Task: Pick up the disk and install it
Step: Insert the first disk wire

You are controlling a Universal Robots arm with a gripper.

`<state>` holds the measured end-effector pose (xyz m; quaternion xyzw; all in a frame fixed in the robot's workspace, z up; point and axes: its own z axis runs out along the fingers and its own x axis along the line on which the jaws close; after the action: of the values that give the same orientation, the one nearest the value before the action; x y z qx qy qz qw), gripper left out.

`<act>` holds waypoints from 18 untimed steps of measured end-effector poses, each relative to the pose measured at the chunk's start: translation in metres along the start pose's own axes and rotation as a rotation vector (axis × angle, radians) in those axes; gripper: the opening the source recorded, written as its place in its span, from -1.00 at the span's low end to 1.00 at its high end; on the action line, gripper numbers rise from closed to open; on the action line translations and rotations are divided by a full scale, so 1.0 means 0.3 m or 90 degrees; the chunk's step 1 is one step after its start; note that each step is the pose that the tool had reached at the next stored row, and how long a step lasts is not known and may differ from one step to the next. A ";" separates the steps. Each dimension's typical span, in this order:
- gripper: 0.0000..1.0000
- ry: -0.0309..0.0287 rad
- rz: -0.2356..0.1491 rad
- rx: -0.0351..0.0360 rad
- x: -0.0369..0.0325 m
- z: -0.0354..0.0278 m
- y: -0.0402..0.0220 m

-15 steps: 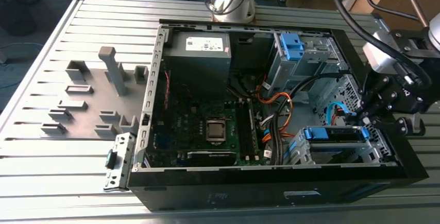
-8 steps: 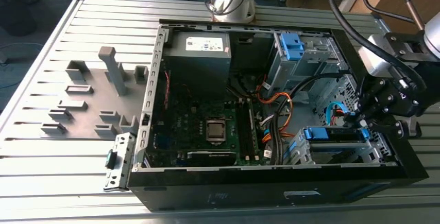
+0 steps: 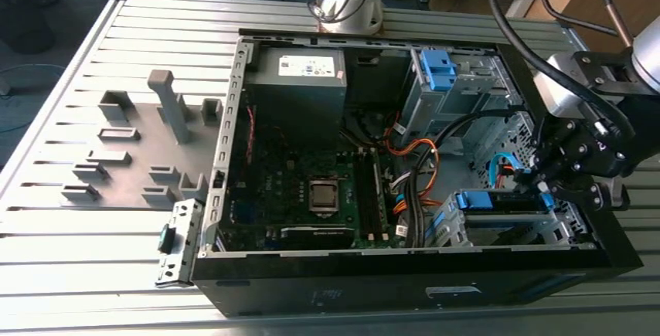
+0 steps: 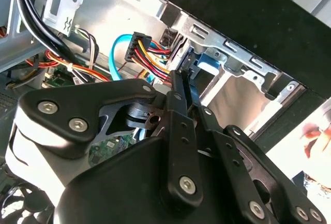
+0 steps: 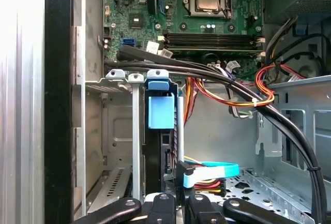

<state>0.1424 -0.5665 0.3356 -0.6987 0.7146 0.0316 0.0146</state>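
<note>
The disk sits in the lower drive cage at the front corner of the open computer case, on the exterior view's right, its blue rail facing up. In the first wrist view the disk stands edge-on in the cage under its blue tab. My gripper hangs just above that cage. Both wrist views show the fingers drawn together, so the gripper is shut, with the tips at the disk's blue end. Whether they press on it I cannot tell. The gripper reaches in beside a black connector.
A blue data cable and orange-red wire bundles run close beside the cage. The motherboard covers part of the case floor. A grey power-supply box and a blue bracket sit at the back. A grey fixture plate lies left of the case.
</note>
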 end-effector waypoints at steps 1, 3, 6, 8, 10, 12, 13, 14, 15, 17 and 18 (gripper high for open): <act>-0.67 0.0000 0.000 0.0002 0.000 -0.002 0.000; -0.67 0.0001 0.000 0.0004 -0.001 -0.009 0.000; -0.67 0.0001 0.000 0.0005 0.002 -0.016 0.000; -0.67 0.0003 0.000 0.0006 0.006 -0.017 0.000; -0.67 0.0002 0.000 0.0005 0.010 -0.016 0.000; -0.67 0.0003 0.000 0.0005 0.016 -0.015 0.000; -0.67 0.0003 0.000 0.0004 0.018 -0.014 0.000; -0.67 0.0003 0.000 0.0004 0.020 -0.012 0.000; -0.67 0.0001 0.000 0.0003 0.021 -0.010 0.000; -0.67 0.0003 0.000 -0.0001 0.022 -0.006 0.000; -0.67 0.0006 0.000 -0.0003 0.022 -0.003 0.000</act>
<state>0.1424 -0.5733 0.3361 -0.6986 0.7146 0.0314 0.0140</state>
